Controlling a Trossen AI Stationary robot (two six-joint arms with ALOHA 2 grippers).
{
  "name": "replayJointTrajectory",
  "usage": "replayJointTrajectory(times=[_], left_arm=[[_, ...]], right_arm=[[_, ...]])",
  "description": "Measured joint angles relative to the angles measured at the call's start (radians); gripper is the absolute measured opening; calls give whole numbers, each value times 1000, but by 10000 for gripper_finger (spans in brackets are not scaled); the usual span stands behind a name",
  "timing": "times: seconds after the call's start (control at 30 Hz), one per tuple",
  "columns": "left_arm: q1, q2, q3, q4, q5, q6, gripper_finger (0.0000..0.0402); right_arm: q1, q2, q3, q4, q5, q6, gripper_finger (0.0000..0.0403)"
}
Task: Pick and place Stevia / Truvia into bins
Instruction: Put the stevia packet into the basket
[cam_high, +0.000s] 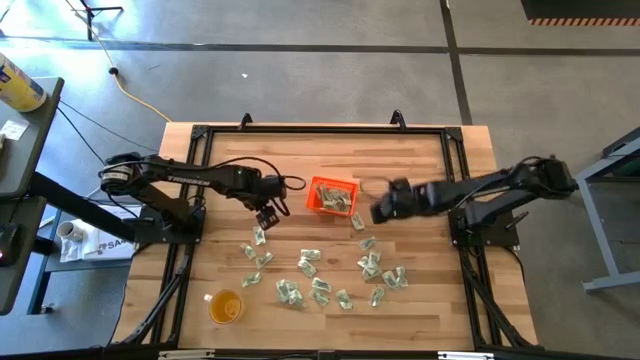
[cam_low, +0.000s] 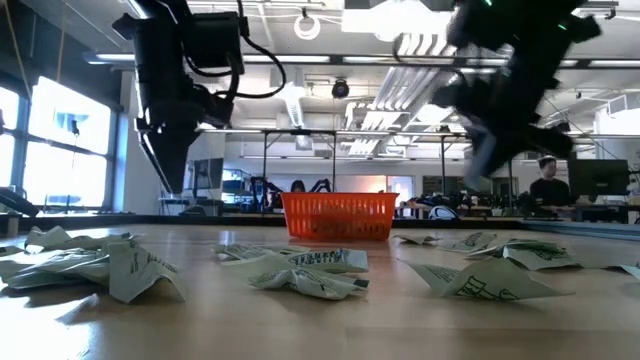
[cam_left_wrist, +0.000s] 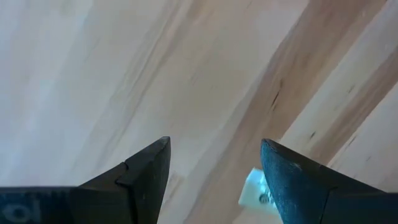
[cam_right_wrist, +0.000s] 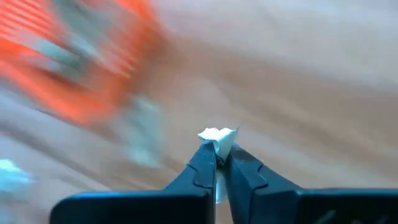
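Stevia / Truvia sachets are mostly loose on the wooden table, a crinkly green-and-white scatter well this side of the orange bin. From above, the bin has a few packets in it already, so I'd say we're early on with plenty left. My right gripper is just beside the bin; my left gripper hangs over the boards on the other side of it.

Low view: the bin's walls are a slotted plastic mesh, and the paper packets lie flat and creased.

Left wrist: my fingers are spread wide, nothing between them, pale wood grain below.

Right wrist: jaws pinched tight on one white sachet, with the bin an orange smear nearby.
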Motion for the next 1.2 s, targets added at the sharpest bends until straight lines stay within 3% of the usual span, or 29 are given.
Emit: replayJointTrajectory(times=[0.1, 0.23, 0.37, 0.5, 0.63, 0.73, 0.97, 1.2], left_arm=[[-2, -36, 0, -18, 2, -45, 282], [-2, -99, 0, -33, -8, -118, 282], [-2, -174, -24, -54, -20, -197, 282], [-4, -264, -105, -50, 37, -296, 282], [-40, -333, -184, -42, 105, -417, 282], [-93, -356, -223, -26, 140, -480, 282], [-154, -324, -263, 29, 144, -625, 282], [-168, -188, -287, 190, 147, -778, 282]], right_arm=[[-93, -8, 74, 50, -10, -184, 17], [-223, 53, 151, 227, -204, -401, 48], [-275, 192, 242, 290, -339, -502, 74], [-265, 316, 356, 240, -437, -597, 98], [-245, 400, 458, 97, -454, -651, 128], [-243, 411, 507, -29, -424, -717, 161], [-181, 332, 538, -220, -71, -811, 242], [-174, 313, 536, -361, 53, -738, 290]])
